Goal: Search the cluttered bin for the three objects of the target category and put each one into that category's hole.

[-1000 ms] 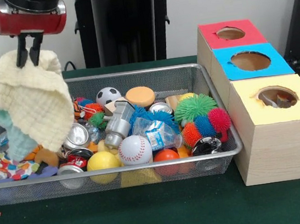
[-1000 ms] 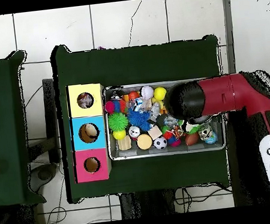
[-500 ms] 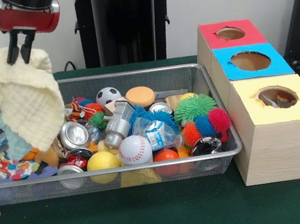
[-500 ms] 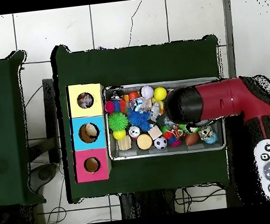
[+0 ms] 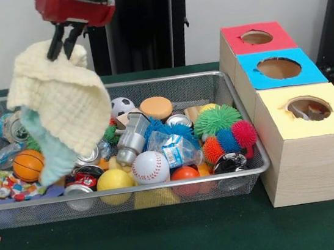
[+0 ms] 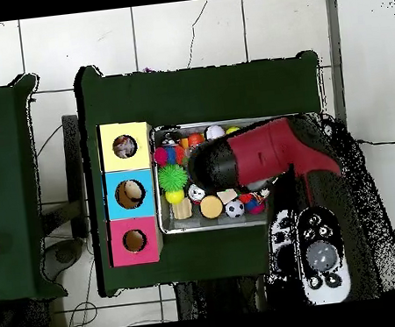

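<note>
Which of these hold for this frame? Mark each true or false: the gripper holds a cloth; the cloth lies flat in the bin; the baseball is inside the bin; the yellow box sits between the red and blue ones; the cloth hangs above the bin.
1. The gripper holds a cloth. True.
2. The cloth lies flat in the bin. False: it hangs lifted from the gripper.
3. The baseball is inside the bin. True.
4. The yellow box sits between the red and blue ones. False: the blue box is in the middle, the red box at one end.
5. The cloth hangs above the bin. True.

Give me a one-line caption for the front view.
Gripper lifts a cream cloth above a toy-filled wire bin.
</note>
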### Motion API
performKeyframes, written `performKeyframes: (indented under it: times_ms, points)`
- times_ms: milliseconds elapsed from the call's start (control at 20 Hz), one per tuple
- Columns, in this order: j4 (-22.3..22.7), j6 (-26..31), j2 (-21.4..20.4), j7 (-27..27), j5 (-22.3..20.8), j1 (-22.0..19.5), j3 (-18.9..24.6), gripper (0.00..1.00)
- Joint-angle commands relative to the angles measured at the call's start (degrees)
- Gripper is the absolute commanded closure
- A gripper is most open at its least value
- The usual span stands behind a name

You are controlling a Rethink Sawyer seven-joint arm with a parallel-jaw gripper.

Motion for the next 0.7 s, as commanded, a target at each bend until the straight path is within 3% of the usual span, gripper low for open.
performKeyframes:
  times_ms: [50, 300, 700]
  points:
    - [2.2, 1.1, -0.1, 15.4, -2.7, 3.7, -5.4, 1.00]
    - [1.2, 1.9, 0.5, 15.2, -0.6, 5.9, -7.3, 1.00]
    - [2.1, -3.6, 3.6, 14.2, 3.3, 3.8, -7.1, 1.00]
